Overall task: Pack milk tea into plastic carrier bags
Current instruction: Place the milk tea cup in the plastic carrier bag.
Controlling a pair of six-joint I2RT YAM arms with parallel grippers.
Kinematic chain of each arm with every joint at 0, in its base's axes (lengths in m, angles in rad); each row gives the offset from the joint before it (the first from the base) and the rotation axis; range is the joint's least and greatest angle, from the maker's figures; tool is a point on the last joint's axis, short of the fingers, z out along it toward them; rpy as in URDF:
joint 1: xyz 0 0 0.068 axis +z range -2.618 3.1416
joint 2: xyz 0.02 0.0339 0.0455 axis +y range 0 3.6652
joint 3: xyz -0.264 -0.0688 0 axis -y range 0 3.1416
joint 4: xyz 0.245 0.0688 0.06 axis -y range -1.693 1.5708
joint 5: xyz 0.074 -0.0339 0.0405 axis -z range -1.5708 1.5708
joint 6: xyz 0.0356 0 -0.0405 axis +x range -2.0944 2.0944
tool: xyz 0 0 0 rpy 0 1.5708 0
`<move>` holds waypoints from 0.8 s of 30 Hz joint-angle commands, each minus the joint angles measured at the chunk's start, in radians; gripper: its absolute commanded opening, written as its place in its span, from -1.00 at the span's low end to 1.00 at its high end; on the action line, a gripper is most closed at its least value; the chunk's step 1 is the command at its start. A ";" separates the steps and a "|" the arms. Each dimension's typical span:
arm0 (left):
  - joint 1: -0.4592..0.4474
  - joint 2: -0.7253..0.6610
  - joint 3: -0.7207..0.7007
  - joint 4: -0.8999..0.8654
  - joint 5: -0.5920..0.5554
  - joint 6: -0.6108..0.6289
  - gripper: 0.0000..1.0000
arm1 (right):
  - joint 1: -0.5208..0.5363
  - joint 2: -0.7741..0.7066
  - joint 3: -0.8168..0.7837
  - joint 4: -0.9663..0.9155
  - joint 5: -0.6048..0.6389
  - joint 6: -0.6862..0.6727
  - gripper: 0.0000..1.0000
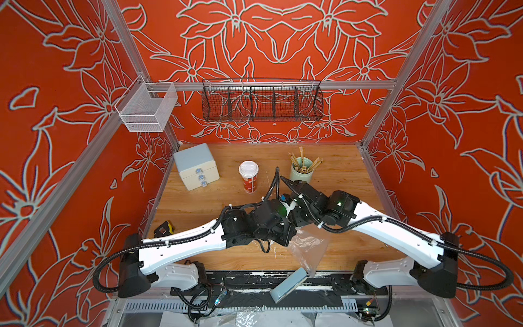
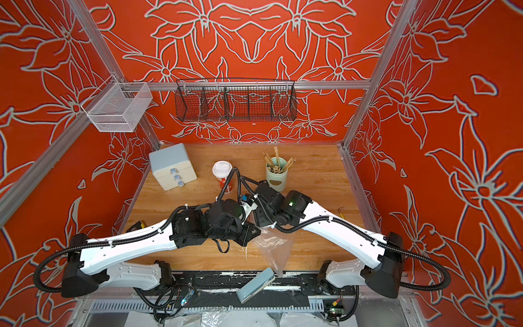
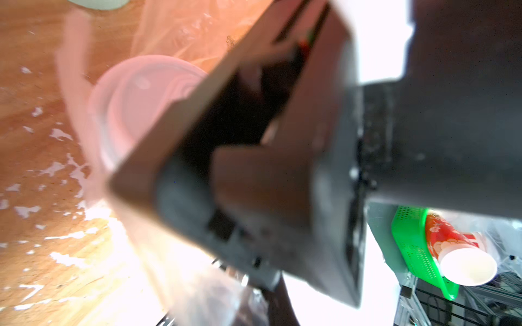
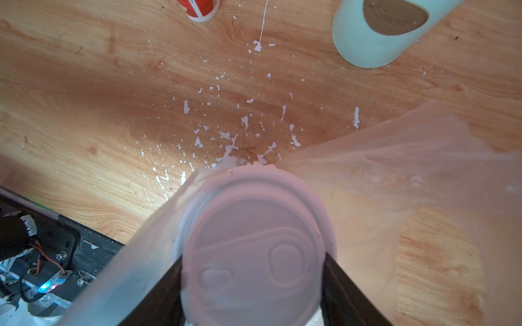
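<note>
A cream milk tea cup with a white dome lid (image 4: 254,248) sits between the black fingers (image 4: 339,282) of my right gripper (image 4: 252,271), which is shut on it. The plastic carrier bag (image 4: 395,169) spreads as thin clear film around the cup and droops to the table's front edge (image 1: 310,249) (image 2: 273,249). My left gripper (image 1: 290,236) is shut on the bag's film right beside the right one. Its wrist view is blurred and shows the lid (image 3: 141,98) through the film. The red-printed milk tea cup (image 1: 248,177) (image 2: 223,175) stands upright farther back.
A mint-green cylinder of wooden sticks (image 1: 301,170) stands behind the right arm, and a small drawer box (image 1: 196,167) at the back left. A grey-blue slab (image 1: 288,284) leans on the front rail, and a yellow tape measure (image 1: 164,228) lies at the left edge. Wire baskets (image 1: 261,103) hang on the back rail.
</note>
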 commanded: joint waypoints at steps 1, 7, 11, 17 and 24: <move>0.003 -0.035 0.059 0.018 -0.104 0.069 -1.00 | 0.036 -0.017 0.030 -0.068 0.070 0.022 -0.76; 0.014 -0.046 0.079 0.026 -0.140 0.150 -1.00 | 0.078 0.015 0.080 -0.093 0.130 0.027 -0.76; 0.025 -0.051 0.097 0.029 -0.151 0.201 -1.00 | 0.101 0.060 0.126 -0.145 0.162 0.027 -0.77; 0.048 -0.070 0.057 0.075 -0.160 0.298 -1.00 | 0.111 0.101 0.133 -0.125 0.125 0.024 -0.77; 0.094 -0.127 -0.046 0.142 -0.150 0.330 -1.00 | 0.111 0.140 0.122 -0.117 0.093 0.044 -0.77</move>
